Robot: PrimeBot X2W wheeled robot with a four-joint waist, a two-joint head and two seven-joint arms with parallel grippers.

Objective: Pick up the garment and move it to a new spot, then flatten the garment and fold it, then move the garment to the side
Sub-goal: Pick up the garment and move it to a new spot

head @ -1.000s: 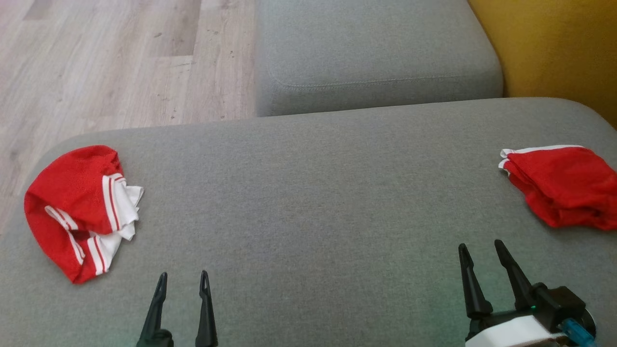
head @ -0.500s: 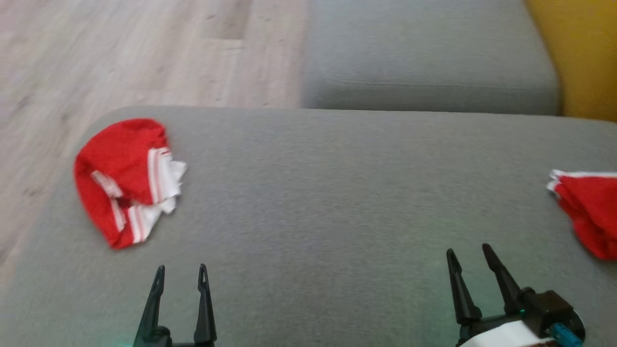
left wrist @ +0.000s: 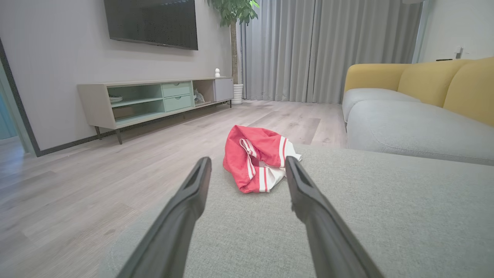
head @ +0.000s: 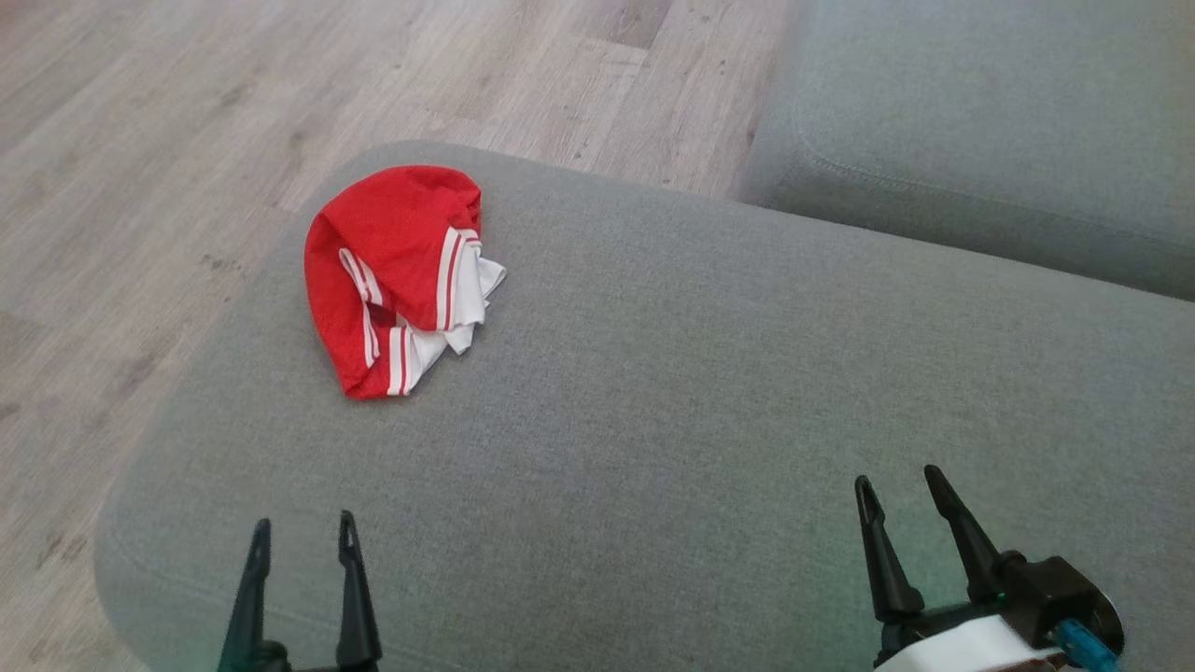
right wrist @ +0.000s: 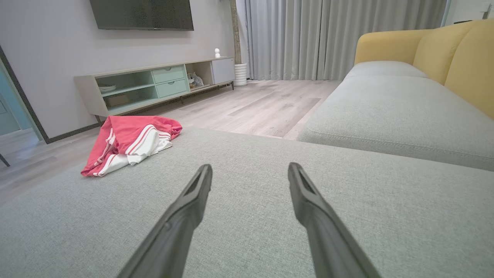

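1. The garment (head: 397, 280) is a red piece of clothing with white bands and thin red stripes. It lies crumpled in a small heap, neither flattened nor folded.
2. It rests on the grey cushion (head: 700, 373), near the far left corner as the head view shows it. It is close to the rounded edge, and beyond that edge is the wooden floor (head: 140, 140).
3. Both grippers are well apart from the garment, on the near side of the cushion.
4. The left gripper (head: 303, 519) is at the lower left of the head view. Its two dark fingers stand apart and hold nothing. In the left wrist view the garment (left wrist: 262, 162) appears ahead, between the two spread fingers but farther away on the cushion.
5. The right gripper (head: 896, 475) is at the lower right of the head view, and its fingers are also spread and empty. In the right wrist view the garment (right wrist: 129, 143) lies ahead and far to the left of the fingers, at the edge of the cushion.
6. A second grey seat cushion (head: 980, 121) lies beyond the first one, at the upper right of the head view. The wrist views show yellow backrests (left wrist: 424, 81) behind it.
7. Farther away in the room there is a low cabinet (left wrist: 154, 100) with pale green drawers against the wall, and a dark television (left wrist: 150, 23) hangs above it. Grey curtains (left wrist: 308, 50) and a tall plant (left wrist: 233, 11) stand at the far end.
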